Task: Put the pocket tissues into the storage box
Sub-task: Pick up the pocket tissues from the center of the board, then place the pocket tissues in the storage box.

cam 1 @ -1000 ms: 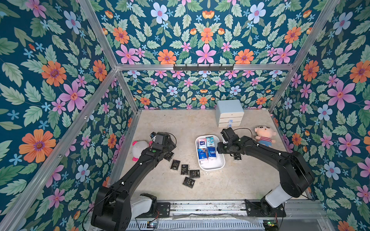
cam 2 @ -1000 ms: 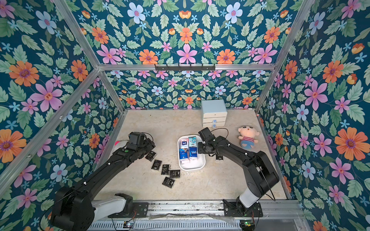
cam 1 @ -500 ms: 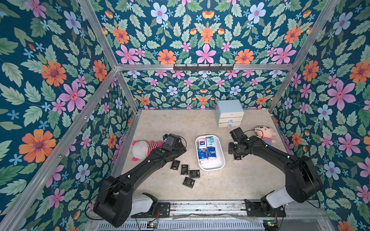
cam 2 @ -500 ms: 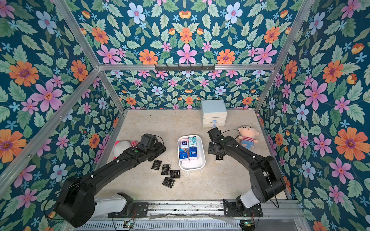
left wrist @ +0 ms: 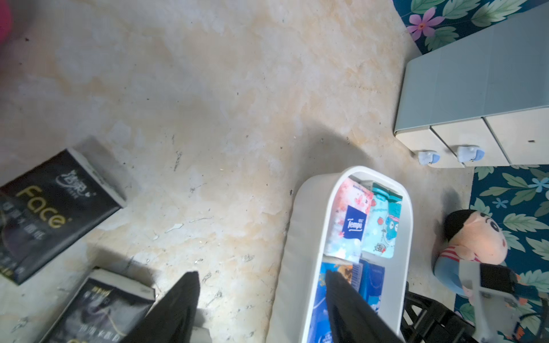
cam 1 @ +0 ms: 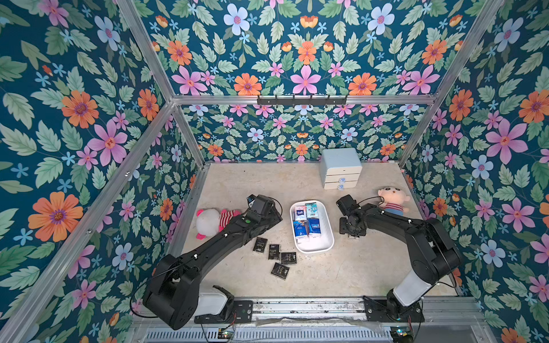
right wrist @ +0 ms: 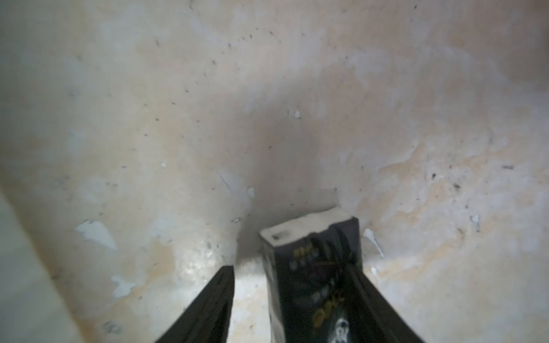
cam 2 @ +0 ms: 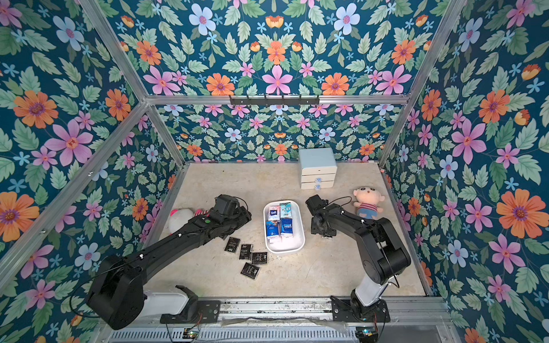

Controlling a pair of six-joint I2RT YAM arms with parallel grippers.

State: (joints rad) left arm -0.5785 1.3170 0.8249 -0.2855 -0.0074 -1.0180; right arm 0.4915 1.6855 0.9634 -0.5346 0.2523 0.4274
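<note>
Right claw (right wrist: 289, 267) parted around a black packet (right wrist: 309, 246), gap on one side, my left claw (left wrist: 261, 273) wide and empty over the table left of the storage box (cam 1: 315, 244), coloured packets (cam 1: 307, 222) inside, four black packets (cam 1: 274, 251) loose beside it, striped doll (cam 1: 392, 203) near my right arm.

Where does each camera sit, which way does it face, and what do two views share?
Top views: high in front, looking down over the table; left arm and right arm show.
Left wrist: on the left arm, facing storage box and black packets; open left gripper shows.
Right wrist: on the right arm, close over the table; open right gripper, black packet between its jaws.
Shared: top views and left wrist show storage box, cabinet, boy doll.
</note>
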